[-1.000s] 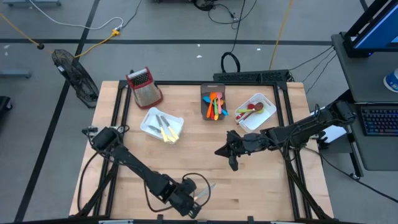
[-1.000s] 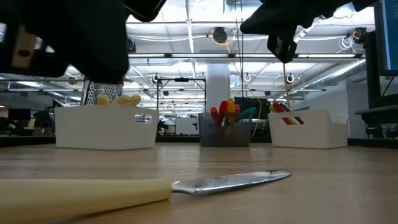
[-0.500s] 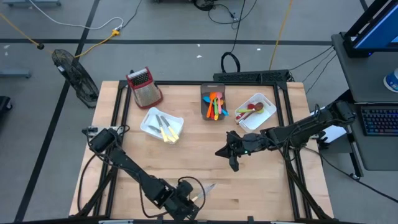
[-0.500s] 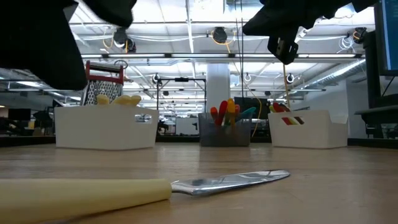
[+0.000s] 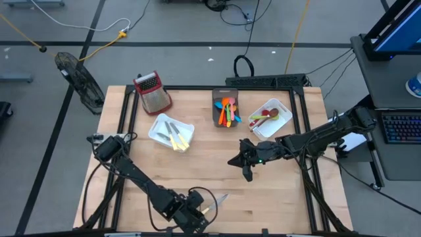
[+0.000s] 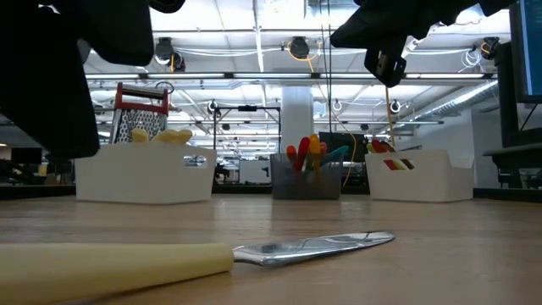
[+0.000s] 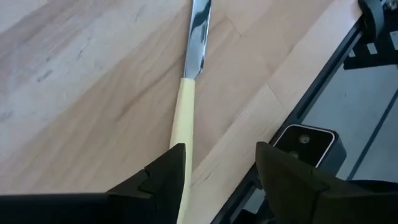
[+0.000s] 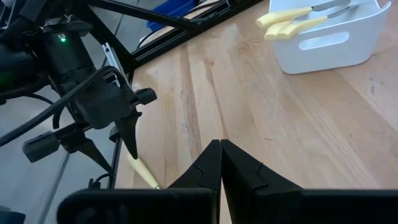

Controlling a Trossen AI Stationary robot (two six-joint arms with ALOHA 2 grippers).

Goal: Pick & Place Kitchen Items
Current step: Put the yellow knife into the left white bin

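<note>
My left gripper (image 7: 217, 171) hangs at the table's near edge (image 5: 263, 227), fingers parted to a narrow gap and holding nothing. Straddled by that gap, flat on the wood, lies the cream-handled knife (image 7: 185, 109); its handle runs up between my two fingertips (image 7: 168, 165) without touching them as far as I can tell, the blade pointing away. Just beside it the boards end at the black frame rail (image 7: 323, 87), so there is little room on that side. Ahead, toward the table's middle, the wood lies bare and open.

Counting from the left at the far side: one red-topped grater (image 5: 152, 91), one white bin (image 5: 155, 129) with cream-handled cutlery in it, one grey bin (image 5: 225, 97) full of coloured spoons and spatulas, one more white bin (image 5: 279, 127) with a few red and brown utensils. Three bins, one grater, one knife loose on the table.

My right gripper (image 5: 246, 172) hovers above mid-table, right of centre, fingers pressed together and empty, well apart from the knife, with open board all round it.
</note>
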